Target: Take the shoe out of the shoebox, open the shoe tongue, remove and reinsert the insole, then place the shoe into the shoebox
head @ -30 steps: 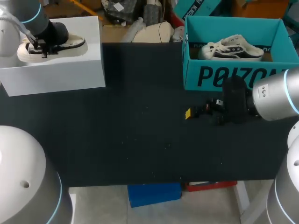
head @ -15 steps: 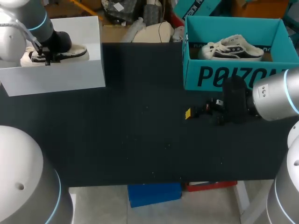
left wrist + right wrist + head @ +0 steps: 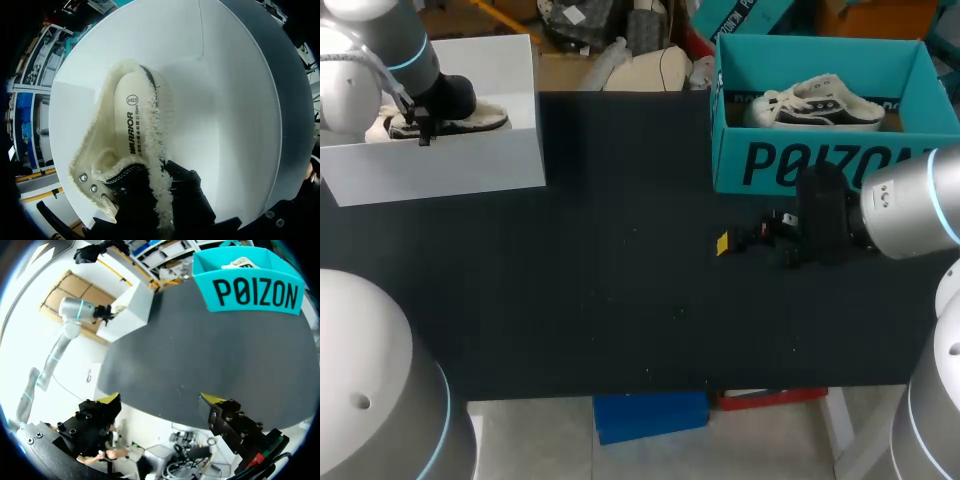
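Mostly cream, fleece-lined shoe [image 3: 131,131], rectangular white box [image 3: 470,165].

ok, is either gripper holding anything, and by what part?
Left gripper pinches the fleece-lined shoe by its collar edge beside the tongue, in the white shoebox. Right gripper open, holding nothing.

This is a robotics lab set up for handling trials. Two grey industrial arms with glowing blue rings flank a black-topped table [image 3: 620,280]: the left arm [image 3: 380,40] enters at ten o'clock, the right arm [image 3: 910,215] at three o'clock. Staged props stand on the table: a plain white box [image 3: 470,160] holding a fleece-lined shoe [image 3: 490,120] at ten o'clock, a teal shoebox [image 3: 800,160] at two o'clock.
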Robot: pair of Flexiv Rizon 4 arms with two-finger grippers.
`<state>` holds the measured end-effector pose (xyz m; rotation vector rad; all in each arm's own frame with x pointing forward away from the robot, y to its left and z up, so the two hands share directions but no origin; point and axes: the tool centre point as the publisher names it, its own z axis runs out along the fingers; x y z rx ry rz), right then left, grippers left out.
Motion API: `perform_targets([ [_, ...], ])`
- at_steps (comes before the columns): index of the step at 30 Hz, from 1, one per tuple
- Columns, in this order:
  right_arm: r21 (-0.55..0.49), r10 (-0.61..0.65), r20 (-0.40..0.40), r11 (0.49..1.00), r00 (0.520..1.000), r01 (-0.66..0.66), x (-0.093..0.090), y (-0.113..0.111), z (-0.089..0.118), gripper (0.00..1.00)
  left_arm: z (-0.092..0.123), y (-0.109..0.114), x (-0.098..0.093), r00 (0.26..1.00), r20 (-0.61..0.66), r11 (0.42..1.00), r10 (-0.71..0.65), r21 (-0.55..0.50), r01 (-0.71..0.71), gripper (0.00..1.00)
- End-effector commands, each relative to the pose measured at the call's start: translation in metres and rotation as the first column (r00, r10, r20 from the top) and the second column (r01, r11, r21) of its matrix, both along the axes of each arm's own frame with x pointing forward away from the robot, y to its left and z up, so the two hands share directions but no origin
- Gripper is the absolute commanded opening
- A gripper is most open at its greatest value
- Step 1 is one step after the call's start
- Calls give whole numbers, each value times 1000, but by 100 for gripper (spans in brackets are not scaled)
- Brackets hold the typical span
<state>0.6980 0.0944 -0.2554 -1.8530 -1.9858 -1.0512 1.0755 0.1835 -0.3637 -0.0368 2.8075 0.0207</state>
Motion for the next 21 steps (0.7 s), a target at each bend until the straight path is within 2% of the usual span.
perform_targets([
  [1,-2,-1,0,1000,1000,1,0,1,0,100,1,0,-1,1000,-6,1000,1,4,-1,5],
  [3,-2,-1,0,1000,1000,1,0,1,0,100,1,0,-2,1000,-9,1000,4,5,-4,14],
  [9,-2,-1,0,1000,1000,1,0,1,0,100,10,-1,-2,1000,-10,1000,2,0,-2,32],
  [16,-2,-1,0,1000,1000,1,0,1,0,100,35,-4,2,1000,16,1000,-8,8,7,29],
  [19,-2,-1,0,1000,1000,1,0,1,0,100,51,-8,5,999,29,999,-15,37,14,31],
  [21,-2,-1,0,1000,1000,1,0,1,0,100,64,-11,4,1000,8,999,-24,44,23,38],
])
